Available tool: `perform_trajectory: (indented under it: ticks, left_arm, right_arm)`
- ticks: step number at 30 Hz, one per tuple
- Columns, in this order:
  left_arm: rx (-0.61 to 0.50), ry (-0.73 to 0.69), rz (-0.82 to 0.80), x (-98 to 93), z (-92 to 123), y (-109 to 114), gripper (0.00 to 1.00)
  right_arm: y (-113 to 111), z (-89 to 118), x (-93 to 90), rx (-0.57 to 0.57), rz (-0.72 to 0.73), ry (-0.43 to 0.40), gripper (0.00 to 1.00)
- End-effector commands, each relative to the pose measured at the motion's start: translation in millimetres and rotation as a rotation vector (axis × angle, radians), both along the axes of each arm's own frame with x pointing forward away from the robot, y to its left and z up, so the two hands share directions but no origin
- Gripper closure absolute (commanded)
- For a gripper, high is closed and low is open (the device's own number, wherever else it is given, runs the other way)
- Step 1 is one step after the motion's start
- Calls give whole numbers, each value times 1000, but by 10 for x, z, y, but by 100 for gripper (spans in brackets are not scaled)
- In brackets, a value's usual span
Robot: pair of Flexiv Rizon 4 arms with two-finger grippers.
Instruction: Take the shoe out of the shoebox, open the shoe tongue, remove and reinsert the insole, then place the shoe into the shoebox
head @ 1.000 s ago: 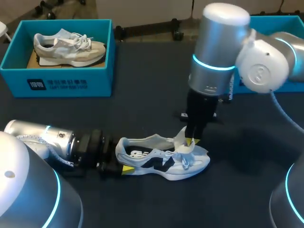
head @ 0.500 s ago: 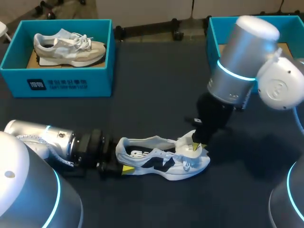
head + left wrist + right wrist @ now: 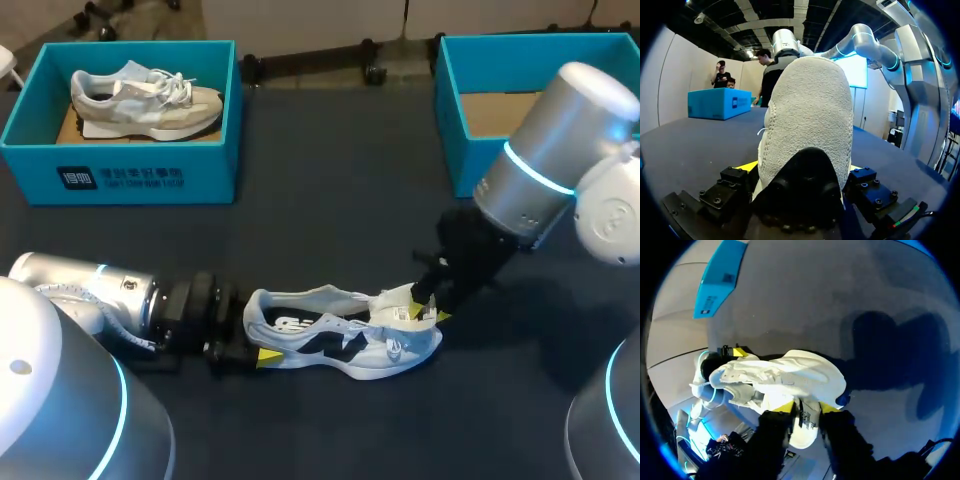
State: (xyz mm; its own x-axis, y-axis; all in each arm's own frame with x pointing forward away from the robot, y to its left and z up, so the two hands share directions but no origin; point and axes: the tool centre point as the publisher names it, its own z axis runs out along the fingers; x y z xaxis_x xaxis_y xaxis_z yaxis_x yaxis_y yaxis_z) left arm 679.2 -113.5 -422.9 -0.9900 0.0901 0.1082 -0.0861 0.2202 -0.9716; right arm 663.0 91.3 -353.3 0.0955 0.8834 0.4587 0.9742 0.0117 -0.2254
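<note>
Left gripper (image 3: 258, 356) is clamping the shoe (image 3: 340, 338) by its heel on the desk (image 3: 320, 200). Right gripper (image 3: 428, 312) is pinching the tongue (image 3: 396, 299).

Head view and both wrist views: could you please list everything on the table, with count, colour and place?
White shoe: one, white with black and pale blue, on the table in the near middle.
Tongue: one, white, lifted at the white shoe's front end.
Beige shoe: one, beige and grey, inside the left shoebox.
Left shoebox: one, teal, far left.
Right shoebox: one, teal, far right, with no shoe visible inside.
Table: one, dark.
Left gripper: one, fingers yellow-tipped, shut on the white shoe's heel.
Right gripper: one, fingers yellow-tipped, shut on the tongue.
</note>
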Motion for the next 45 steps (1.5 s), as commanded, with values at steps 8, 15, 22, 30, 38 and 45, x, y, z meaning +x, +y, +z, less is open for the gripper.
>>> perform_trajectory:
  ticks: [8,15,22,30,38,45]
  left_arm:
    - [0,-1,4,-4,-7,-2,100]
    - [0,-1,4,-4,-7,-2,100]
    - [0,-1,4,-4,-7,-2,100]
    - [0,-1,4,-4,-7,-2,100]
    - [0,-1,4,-4,-7,-2,100]
    - [0,-1,4,-4,-7,-2,100]
  right_arm:
    - [-53,644,-223,-113,18,-124,0]
    - [152,1002,-241,-216,103,-186,0]
    - [444,1247,-280,-365,313,-257,13]
    - [705,1229,-350,-451,555,-340,100]
    - [827,1148,-452,-466,809,-576,100]
    - [838,1123,-442,-395,913,-615,100]
